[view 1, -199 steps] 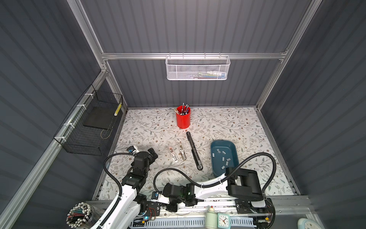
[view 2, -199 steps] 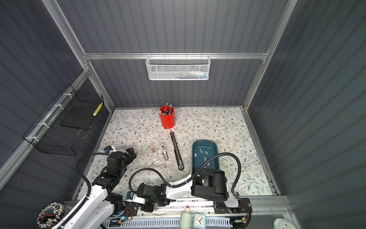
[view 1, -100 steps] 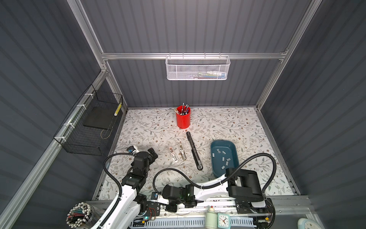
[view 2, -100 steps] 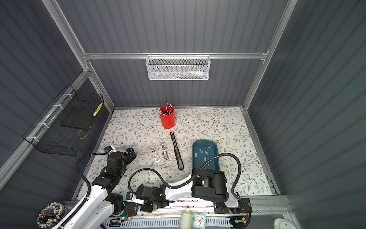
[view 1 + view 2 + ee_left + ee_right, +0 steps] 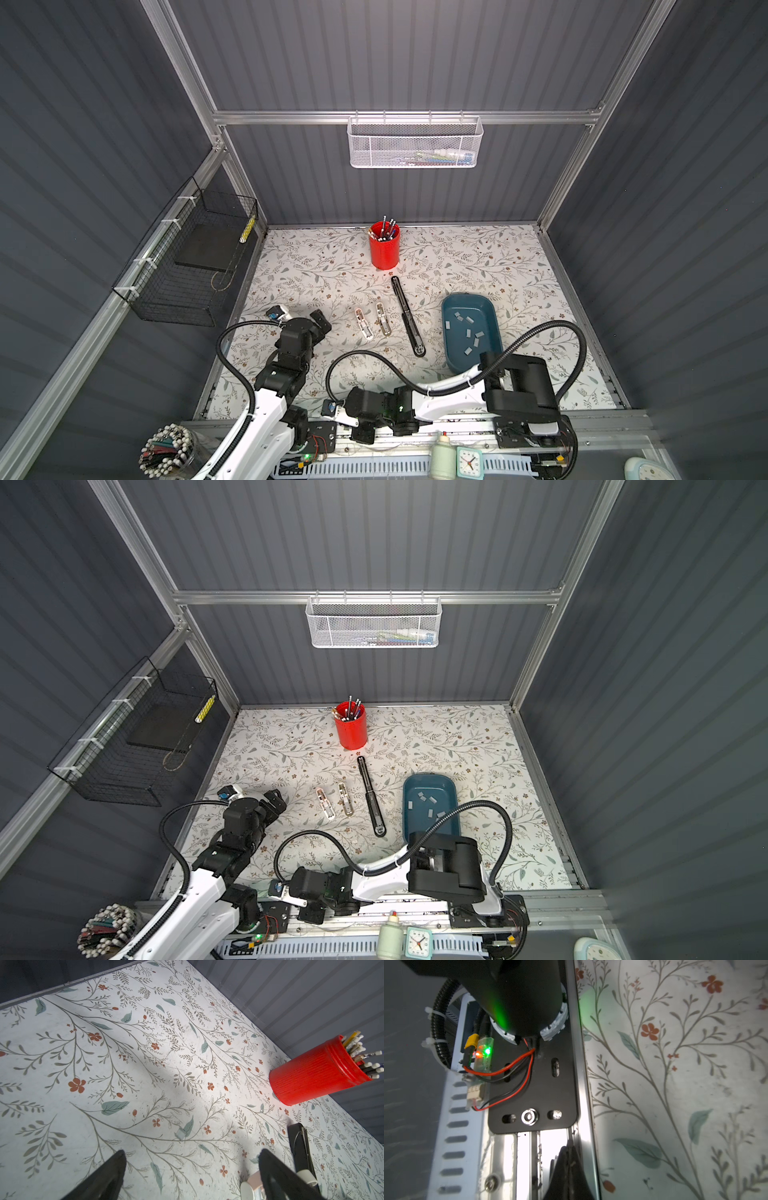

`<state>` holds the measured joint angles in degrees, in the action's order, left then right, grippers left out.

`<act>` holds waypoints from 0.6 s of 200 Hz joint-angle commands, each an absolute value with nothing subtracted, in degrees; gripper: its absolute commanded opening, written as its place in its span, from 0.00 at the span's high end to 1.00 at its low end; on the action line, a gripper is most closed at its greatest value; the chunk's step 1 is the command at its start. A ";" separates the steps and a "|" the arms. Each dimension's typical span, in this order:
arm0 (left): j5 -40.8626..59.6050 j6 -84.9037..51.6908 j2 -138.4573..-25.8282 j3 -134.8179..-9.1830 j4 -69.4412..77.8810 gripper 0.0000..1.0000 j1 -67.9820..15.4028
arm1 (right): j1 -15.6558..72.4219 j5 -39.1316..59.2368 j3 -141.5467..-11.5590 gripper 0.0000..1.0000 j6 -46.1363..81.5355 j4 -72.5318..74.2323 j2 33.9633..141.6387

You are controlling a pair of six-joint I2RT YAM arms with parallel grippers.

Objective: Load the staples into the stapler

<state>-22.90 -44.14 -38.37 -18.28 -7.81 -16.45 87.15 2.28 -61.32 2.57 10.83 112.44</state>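
The left gripper hangs low over the mat, its jaws spread wide with nothing between them. Just ahead of the jaws a small pale strip lies alone on the mat, touching neither of the fingers; whether it is a strip of staples I cannot tell. Beside one finger lie two small pale tools, side by side. Just past them is the stapler, a long black bar flat on the mat. Farther ahead, near the back wall, a red cup stands upright, full of pencils. The right gripper has its jaws pressed together on nothing. It points along the metal rail at the mat's near edge, with a black plate beyond its tip. In both top views that arm lies folded along the rail, well apart from everything on the mat. The staples lie loose in a teal tray, on the far side of the stapler from the left gripper and well apart from both grippers. The right arm hides the tray's near end.
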 commanded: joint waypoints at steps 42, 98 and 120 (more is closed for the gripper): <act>-22.59 -43.86 -38.41 -19.86 -8.70 0.00 -16.26 | 84.24 -5.28 -54.59 1.00 6.28 13.31 100.75; -22.78 -42.85 -37.27 -20.38 -9.91 0.00 -16.26 | 72.48 -17.78 -44.48 1.00 15.28 4.07 80.32; -21.86 -41.98 -37.51 -20.48 -9.50 0.00 -16.35 | 66.20 -19.20 -39.99 1.00 17.78 0.74 71.45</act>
<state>-22.85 -43.86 -37.85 -18.50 -8.60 -16.45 71.72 -14.33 -43.77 12.64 7.14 78.56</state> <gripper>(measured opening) 0.997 0.049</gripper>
